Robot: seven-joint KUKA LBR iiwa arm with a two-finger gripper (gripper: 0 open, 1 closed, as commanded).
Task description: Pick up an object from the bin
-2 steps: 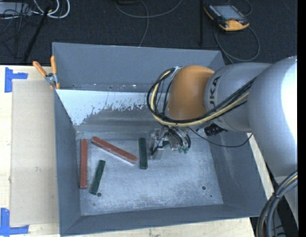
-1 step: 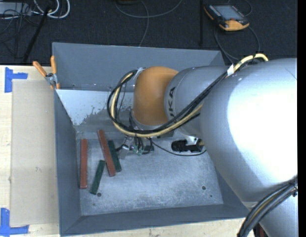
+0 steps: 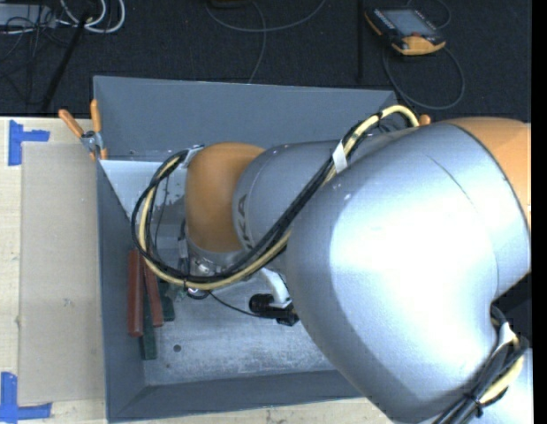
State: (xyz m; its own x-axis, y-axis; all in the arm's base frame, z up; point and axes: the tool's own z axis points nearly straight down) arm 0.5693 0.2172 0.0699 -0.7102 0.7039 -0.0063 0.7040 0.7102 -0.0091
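Starting at your left, the grey bin (image 3: 118,263) has two long reddish-brown sticks (image 3: 134,294) lying side by side along the foot of its left wall. A shorter dark green stick (image 3: 150,329) lies just beside them on the floor, towards the near corner.

Just right of these your end effector (image 3: 196,283) is low over the left part of the bin floor, under the wrist's orange cover (image 3: 211,197) and the looped yellow and black cables (image 3: 154,237). The wrist hides it from above, so you cannot tell whether it is released, clenched or grasping anything. The sticks are the things nearest to it.

Further right, above the middle of the floor, is a small black piece (image 3: 271,306) fixed to the arm by a white part. The silver arm (image 3: 406,254) covers the bin's right half.
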